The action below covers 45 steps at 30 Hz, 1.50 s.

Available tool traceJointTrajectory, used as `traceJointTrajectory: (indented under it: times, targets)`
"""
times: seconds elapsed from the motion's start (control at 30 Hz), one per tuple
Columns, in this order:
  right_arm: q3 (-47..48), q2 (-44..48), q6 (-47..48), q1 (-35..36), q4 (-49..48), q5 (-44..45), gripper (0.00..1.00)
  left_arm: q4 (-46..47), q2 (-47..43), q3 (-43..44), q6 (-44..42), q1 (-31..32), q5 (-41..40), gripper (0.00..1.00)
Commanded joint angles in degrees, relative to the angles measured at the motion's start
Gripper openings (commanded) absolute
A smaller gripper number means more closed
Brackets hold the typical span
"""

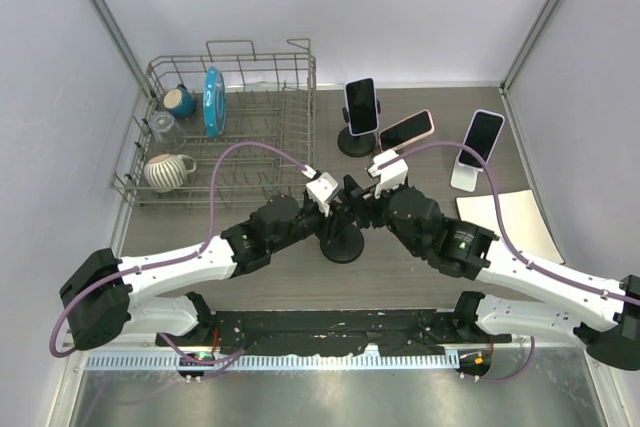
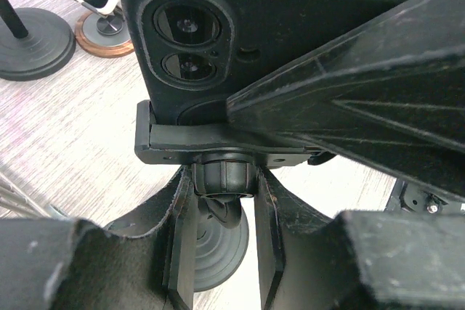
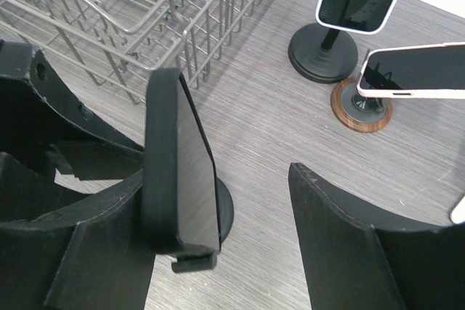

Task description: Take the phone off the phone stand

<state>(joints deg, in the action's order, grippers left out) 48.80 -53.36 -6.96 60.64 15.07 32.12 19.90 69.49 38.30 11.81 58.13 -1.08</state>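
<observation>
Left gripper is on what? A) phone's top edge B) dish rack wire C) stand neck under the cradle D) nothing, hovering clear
C: the left wrist view shows the left gripper closed around the neck of the phone stand, just below the cradle holding the black phone.

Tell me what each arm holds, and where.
Left fingers clamp the phone stand by its neck joint under the cradle. Right fingers straddle the black phone, open, holding nothing.
</observation>
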Motion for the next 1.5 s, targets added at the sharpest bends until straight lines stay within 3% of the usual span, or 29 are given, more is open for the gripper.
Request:
traceJointTrajectory:
  times: [0.0, 0.5, 0.67, 0.83, 1.17, 1.47]
  targets:
    - [0.6, -1.7, 1.8, 0.1, -6.5, -1.4, 0.7, 3.0, -1.5, 0.5, 0.0, 0.9, -0.2, 0.0]
    - [-0.1, -6.1, 3.0, -0.3, -8.8, -1.0, 0.49, 2.6, -1.7, 0.9, -0.6, 1.3, -1.1, 0.0]
    - [0.3, -6.3, 2.7, -0.4, -5.9, -1.2, 0.25, 2.5, -1.8, 1.2, -0.1, 1.3, -3.4, 0.0]
    - [0.7, -5.6, 2.4, -0.4, -1.8, -2.1, 0.01, 1.9, -1.6, 1.4, 1.8, 1.3, -10.9, 0.0]
    - [1.4, -5.2, -0.5, -0.3, 7.2, -4.3, 0.01, -1.2, -0.4, 2.7, 8.3, 1.4, -29.1, 0.0]
    - [0.0, -4.6, -3.2, 1.7, 14.1, -1.9, 0.01, -2.8, 0.4, 3.7, 11.7, 1.3, -35.1, 0.0]
